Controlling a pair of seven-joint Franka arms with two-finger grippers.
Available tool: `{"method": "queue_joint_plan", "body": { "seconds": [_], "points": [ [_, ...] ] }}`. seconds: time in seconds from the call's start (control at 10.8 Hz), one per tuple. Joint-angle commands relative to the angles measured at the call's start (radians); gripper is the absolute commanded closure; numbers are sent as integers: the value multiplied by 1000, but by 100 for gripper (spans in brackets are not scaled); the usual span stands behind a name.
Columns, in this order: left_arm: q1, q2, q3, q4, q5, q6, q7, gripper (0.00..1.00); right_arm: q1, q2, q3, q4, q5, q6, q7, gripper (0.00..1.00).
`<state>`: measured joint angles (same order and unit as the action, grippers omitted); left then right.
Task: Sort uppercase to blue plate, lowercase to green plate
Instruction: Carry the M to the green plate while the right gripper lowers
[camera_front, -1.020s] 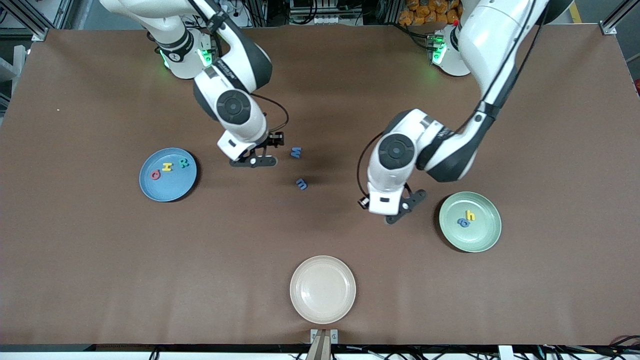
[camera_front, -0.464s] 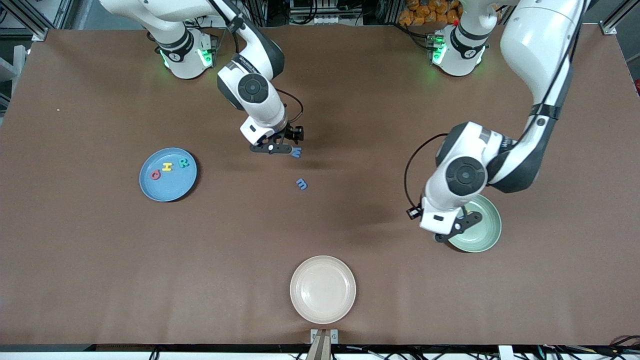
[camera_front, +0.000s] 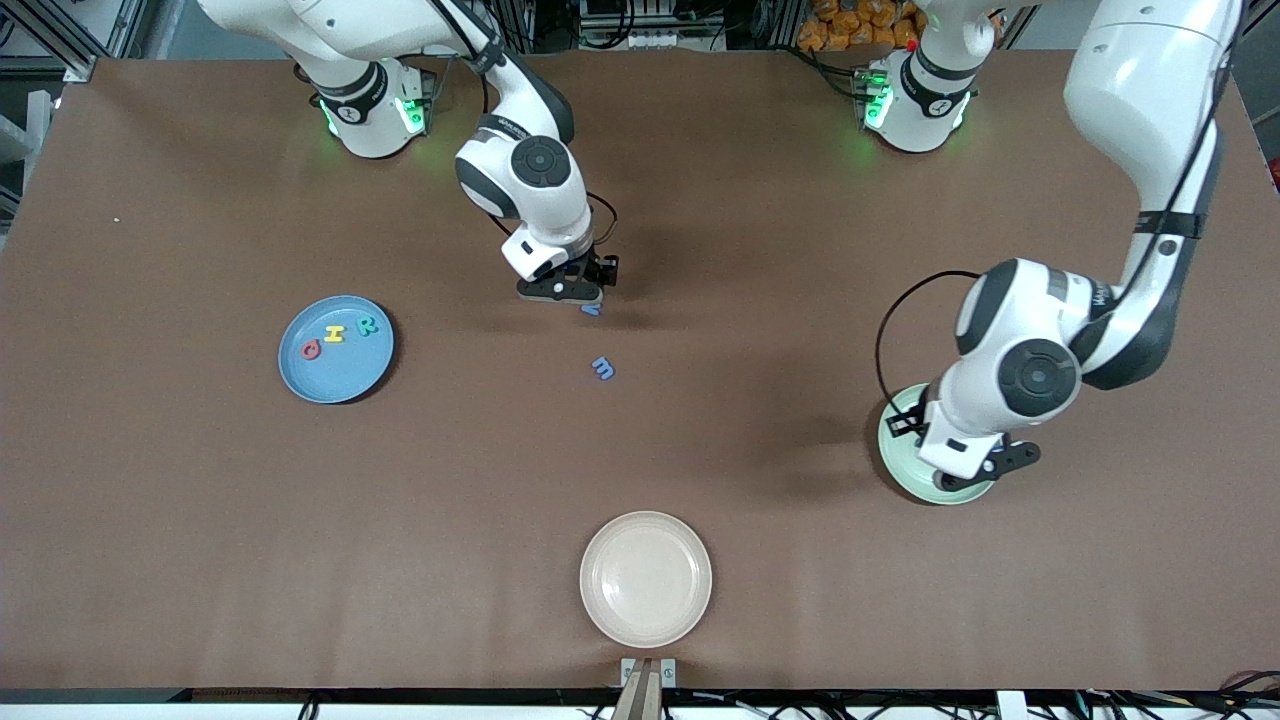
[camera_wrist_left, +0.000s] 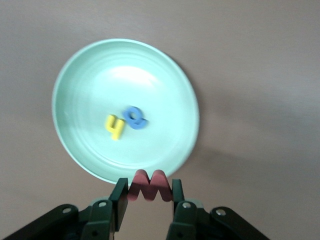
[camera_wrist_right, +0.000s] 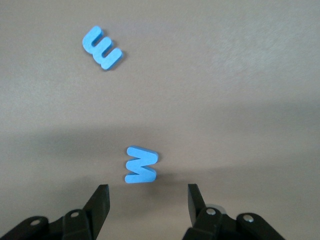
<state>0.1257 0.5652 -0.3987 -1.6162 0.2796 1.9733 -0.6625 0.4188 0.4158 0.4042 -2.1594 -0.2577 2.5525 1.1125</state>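
My left gripper (camera_wrist_left: 148, 192) is shut on a red w (camera_wrist_left: 149, 186) and hangs over the rim of the green plate (camera_wrist_left: 150, 75). A yellow h (camera_wrist_left: 115, 126) and a blue a-like letter (camera_wrist_left: 135, 118) lie in that plate. In the front view the left gripper (camera_front: 975, 478) covers much of the green plate (camera_front: 905, 465). My right gripper (camera_wrist_right: 148, 200) is open just above the table beside a blue W (camera_wrist_right: 140, 164). A blue m (camera_wrist_right: 102, 48) lies nearer the front camera. The blue plate (camera_front: 335, 375) holds a red Q (camera_front: 311, 349), a yellow H (camera_front: 334, 333) and a teal R (camera_front: 369, 326).
A cream plate (camera_front: 646, 578) stands near the table's front edge, at mid-length. In the front view the right gripper (camera_front: 583, 295) partly hides the blue W (camera_front: 591, 309), with the blue m (camera_front: 603, 368) a short way from it.
The left arm has carried the red w from the table's middle to over the green plate. The right gripper has moved a short way to the blue W and lowered.
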Motion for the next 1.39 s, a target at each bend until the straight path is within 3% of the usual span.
{"method": "queue_joint_plan", "body": {
  "seconds": [0.0, 0.28, 0.46, 0.65, 0.74, 1.11, 1.3],
  "points": [
    [90, -28, -19, -86, -14, 74, 127, 92, -2, 43, 4, 1, -35, 79, 46, 28],
    [144, -16, -17, -180, -11, 218, 179, 87, -9, 64, 1, 1, -37, 112, 47, 30],
    [160, 4, -17, -186, -11, 231, 187, 80, -9, 72, -16, 1, -37, 121, 49, 31],
    [164, 21, -17, -186, -11, 240, 187, 47, -6, 78, -19, 3, -40, 124, 90, 32],
    [163, 16, -17, -185, -13, 239, 184, 0, -2, 86, -19, 6, -61, 124, 111, 32],
    [144, -74, -34, -171, -13, 223, 179, 0, -2, 112, -19, 15, -172, 137, 225, 36],
    [144, -100, -99, -111, -13, 135, 176, 0, -2, 113, -19, 22, -170, 135, 231, 41]
  ]
}}
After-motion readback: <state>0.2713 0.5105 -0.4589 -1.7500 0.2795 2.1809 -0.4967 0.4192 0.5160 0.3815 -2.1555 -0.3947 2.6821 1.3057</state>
